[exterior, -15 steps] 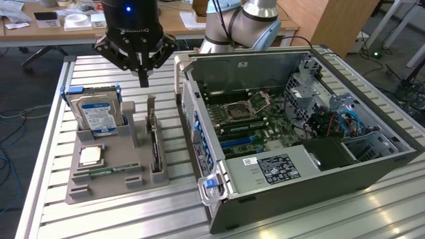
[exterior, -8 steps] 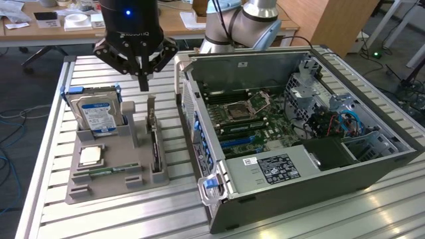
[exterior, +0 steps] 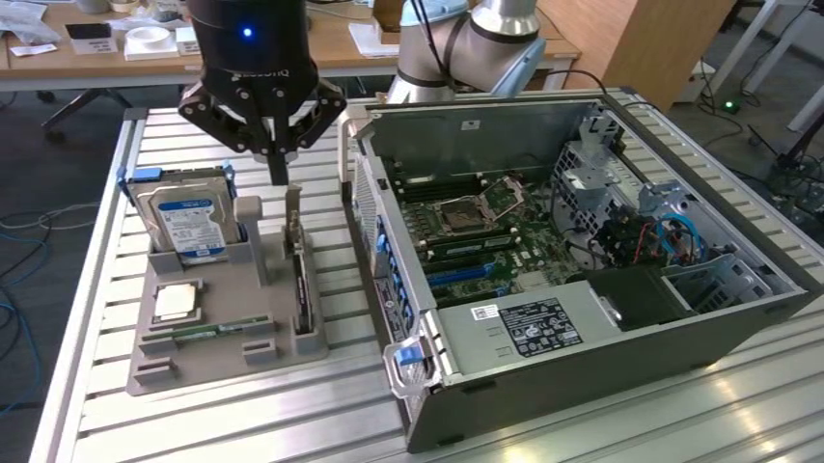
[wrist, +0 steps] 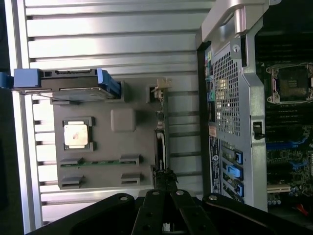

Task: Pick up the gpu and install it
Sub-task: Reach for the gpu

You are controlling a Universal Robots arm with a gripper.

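The gripper (exterior: 277, 174) hung with its two dark fingers pressed together into one narrow tip and nothing between them. It hovered over the grey holder (exterior: 258, 309), clear of everything in it as far as the exterior view showed. In the wrist view the closed tip (wrist: 165, 180) lined up with the thin top edge of the gpu (wrist: 160, 142).

The gpu (exterior: 300, 285) stood on its long edge in a slot along the side of the holder nearest the computer case (exterior: 580, 347), with its silver bracket end pointing up just beside and below the fingertip. A short grey post of the holder rose just on the other side of the tip.

Further along the holder, towards the exterior view's left, a hard drive (exterior: 187, 224) with a blue-white label leaned upright in a blue carrier. In front of it a square processor chip (exterior: 177, 301) lay flat in its recess, and a narrow green memory stick (exterior: 212, 331) lay in a groove near the holder's front edge.

The holder rested on a table (exterior: 232, 415) of ribbed aluminium slats. To the exterior view's right the computer case lay on its side with the open side up, showing the motherboard (exterior: 489, 236), its empty processor socket (exterior: 470, 207) and a labelled power supply (exterior: 535, 328). Blue latches ran down the case's rear panel facing the holder. The arm (exterior: 477, 48) rose behind the case, with desks beyond it
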